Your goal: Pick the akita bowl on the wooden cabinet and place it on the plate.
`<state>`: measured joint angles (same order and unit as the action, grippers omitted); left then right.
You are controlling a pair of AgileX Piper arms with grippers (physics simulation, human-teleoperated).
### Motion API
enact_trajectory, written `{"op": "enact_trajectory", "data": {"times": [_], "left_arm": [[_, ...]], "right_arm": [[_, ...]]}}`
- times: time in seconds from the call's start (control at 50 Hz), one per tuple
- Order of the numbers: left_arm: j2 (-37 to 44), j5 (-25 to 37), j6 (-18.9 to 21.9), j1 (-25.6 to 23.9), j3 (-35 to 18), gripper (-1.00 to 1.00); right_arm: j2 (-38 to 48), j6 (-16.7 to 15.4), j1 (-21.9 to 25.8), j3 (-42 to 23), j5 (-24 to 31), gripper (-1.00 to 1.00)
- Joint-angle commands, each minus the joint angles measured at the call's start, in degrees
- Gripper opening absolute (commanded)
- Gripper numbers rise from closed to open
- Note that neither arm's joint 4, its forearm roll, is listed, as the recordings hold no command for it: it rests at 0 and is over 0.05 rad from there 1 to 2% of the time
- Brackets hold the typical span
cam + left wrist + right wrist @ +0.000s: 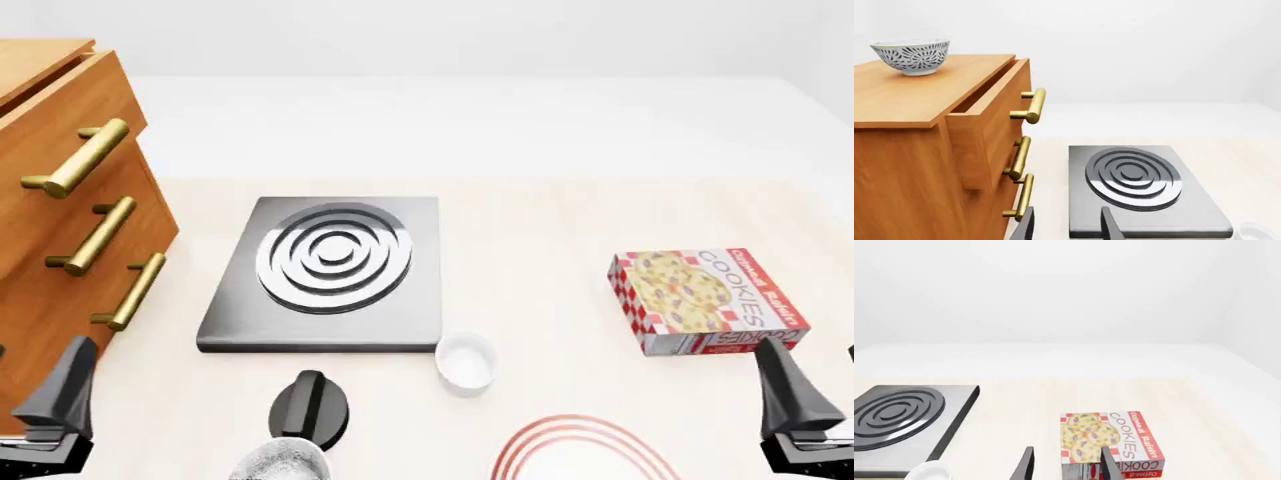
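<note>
The wooden cabinet (pixel 927 150) is the largest thing, standing on the pale tabletop (pixel 534 230) at the left, with three brass bar handles (pixel 1029 105) on its drawer fronts; the top drawer is pulled partly out. On the cabinet's top, toward its far left corner as the left wrist view shows it, sits a bowl (pixel 913 55) with a dark petal pattern on white, upright and untouched.

Just right of the cabinet lies the grey square stove (pixel 327 275) with silver rings. Well to the right of the stove lies a red-and-white cookies box (pixel 707 300), flat on the tabletop.

Nearer than the stove, at the front view's lower edge, the plate (pixel 581 450) with thin red rings shows only in part. At the stove's near right corner stands a small white bowl (pixel 466 360). Left of the plate, nearer than the stove, a speckled grey bowl (pixel 280 462) is cut by the frame, with a black round part (pixel 311 405) just behind it.

The left hand (pixel 1066 225) hangs released beside the cabinet's front, fingers apart, grasping nothing. The right hand (pixel 1064 465) is likewise released, in front of the cookies box
</note>
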<state>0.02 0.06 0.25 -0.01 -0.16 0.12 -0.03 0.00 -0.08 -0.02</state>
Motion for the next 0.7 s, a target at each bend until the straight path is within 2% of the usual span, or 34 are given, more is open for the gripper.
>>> {"op": "enact_trajectory", "data": {"times": [0.02, 0.34, 0.38, 0.7], "left_arm": [[0.0, -0.4, 1.2, -0.4, -0.8, 1.00], [0.0, 2.5, 1.4, -1.7, -1.8, 1.00], [0.0, 2.5, 2.6, -2.1, -2.6, 1.00], [0.0, 10.2, 3.7, -5.2, -13.1, 1.00]], "right_arm": [[0.2, -0.1, 0.0, -0.2, 0.0, 1.00], [0.1, -0.3, 0.1, -0.1, 0.1, 1.00], [0.1, -0.3, 0.1, -0.1, 0.1, 1.00], [0.0, -0.3, 0.1, -0.1, 0.1, 1.00]]}}
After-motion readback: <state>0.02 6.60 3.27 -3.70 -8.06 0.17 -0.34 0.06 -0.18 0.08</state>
